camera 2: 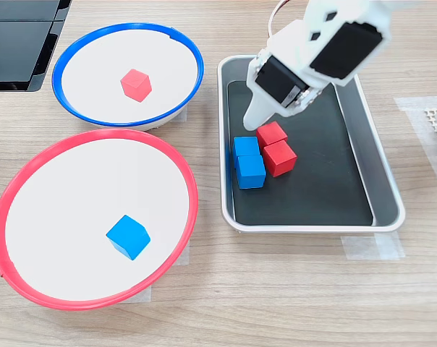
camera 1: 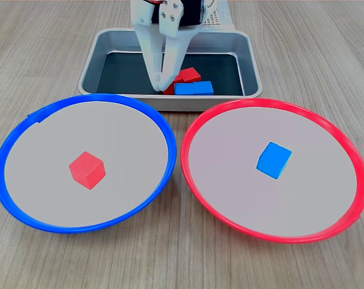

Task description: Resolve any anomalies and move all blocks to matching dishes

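Four blocks sit in the silver metal tray (camera 2: 378, 173): two red cubes (camera 2: 276, 148) and two blue cubes (camera 2: 247, 163), bunched towards the tray edge nearest the dishes. In the second exterior view the blue pair lies side by side against the tray wall, the reds touching them on the inner side and turned askew. The white gripper (camera 1: 164, 81) reaches down among them, its fingers (camera 1: 150, 54) closed with the tips together at one red cube; they do not grip it. Outside the tray, a lone red block (camera 1: 87, 169) rests near the middle of the blue-rimmed dish (camera 1: 25, 120), and a lone blue block (camera 1: 274, 159) lies in the red-rimmed dish (camera 1: 351, 150), both on the wooden desk (camera 1: 182, 265).
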